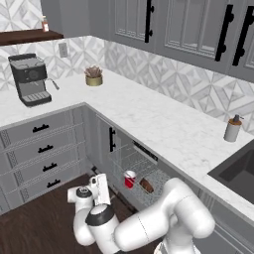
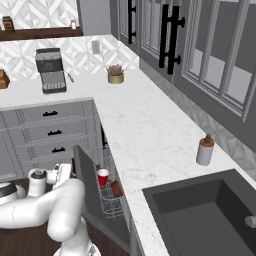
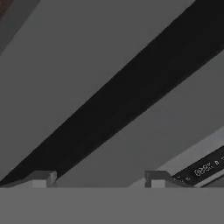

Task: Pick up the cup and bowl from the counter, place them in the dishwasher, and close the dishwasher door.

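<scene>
Sitting upright in the grey wire rack (image 1: 141, 171) of the dishwasher (image 1: 144, 155), the red cup (image 1: 129, 179) has the dark brown bowl (image 1: 147, 185) just beside it, on the side away from the corner of the kitchen. From my right base camera I see the same pair, the cup (image 2: 102, 177) with its pale inside showing and the bowl (image 2: 117, 188) next to it in the rack, tucked under the edge of the counter (image 2: 150, 135). The dishwasher door (image 2: 86, 185) stands partly raised, a flat grey panel between my arm and the rack. My claw (image 1: 101, 188) is low, in front of that door, with my arm bent down near the dark wooden floor (image 1: 30, 223). Through my hand camera my two fingertips (image 3: 41, 178) stand well apart with nothing between them, so my claw is released and empty; ahead of them lies the grey dishwasher door crossed by its dark slanted handle bar, and a dark strip with small pale markings sits at the lower right.

Farther out, the white marble counter runs in an L. A grey-white soap dispenser (image 1: 232, 129) stands near the dark sink (image 1: 238, 171), a tan pot with a plant (image 1: 94, 77) sits toward the corner, and a coffee machine (image 1: 30, 79) stands on the other leg of the counter above grey drawers (image 1: 42, 149) with black handles.
</scene>
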Tool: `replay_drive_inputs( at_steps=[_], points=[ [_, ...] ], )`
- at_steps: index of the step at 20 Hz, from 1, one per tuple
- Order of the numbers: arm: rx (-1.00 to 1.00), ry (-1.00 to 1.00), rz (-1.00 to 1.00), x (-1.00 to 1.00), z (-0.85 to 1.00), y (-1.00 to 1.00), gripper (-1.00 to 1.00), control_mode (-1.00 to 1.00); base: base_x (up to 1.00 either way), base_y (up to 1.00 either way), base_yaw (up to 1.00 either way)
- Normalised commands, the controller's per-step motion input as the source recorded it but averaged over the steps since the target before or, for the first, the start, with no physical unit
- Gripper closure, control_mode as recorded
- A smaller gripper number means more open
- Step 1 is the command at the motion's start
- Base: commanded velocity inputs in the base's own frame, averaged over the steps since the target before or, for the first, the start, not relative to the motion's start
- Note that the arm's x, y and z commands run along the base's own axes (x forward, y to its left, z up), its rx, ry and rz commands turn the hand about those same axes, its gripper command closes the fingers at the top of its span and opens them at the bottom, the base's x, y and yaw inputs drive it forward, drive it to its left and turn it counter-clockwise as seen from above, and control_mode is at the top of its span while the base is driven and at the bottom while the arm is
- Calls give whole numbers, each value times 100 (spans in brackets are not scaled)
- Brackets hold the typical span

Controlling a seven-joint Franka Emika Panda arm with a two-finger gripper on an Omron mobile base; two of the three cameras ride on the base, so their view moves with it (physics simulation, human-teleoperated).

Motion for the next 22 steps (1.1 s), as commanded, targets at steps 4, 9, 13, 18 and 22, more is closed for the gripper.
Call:
replay_drive_inputs(
  at_steps=[4, 9, 13, 18, 22],
  points=[
    [-37, 2, 0, 66, -43, -100, -100, -100, 0, 0, 0],
    [-40, 14, 0, 76, -75, -100, -100, -100, 0, 0, 0],
    [-40, 18, 0, 77, -99, -100, -100, -100, 0, 0, 0],
    [-42, 15, 0, 79, -97, -91, -100, -100, 0, 0, 0],
    [-32, 4, 0, 91, -85, -100, -100, -100, 0, 0, 0]
  ],
)
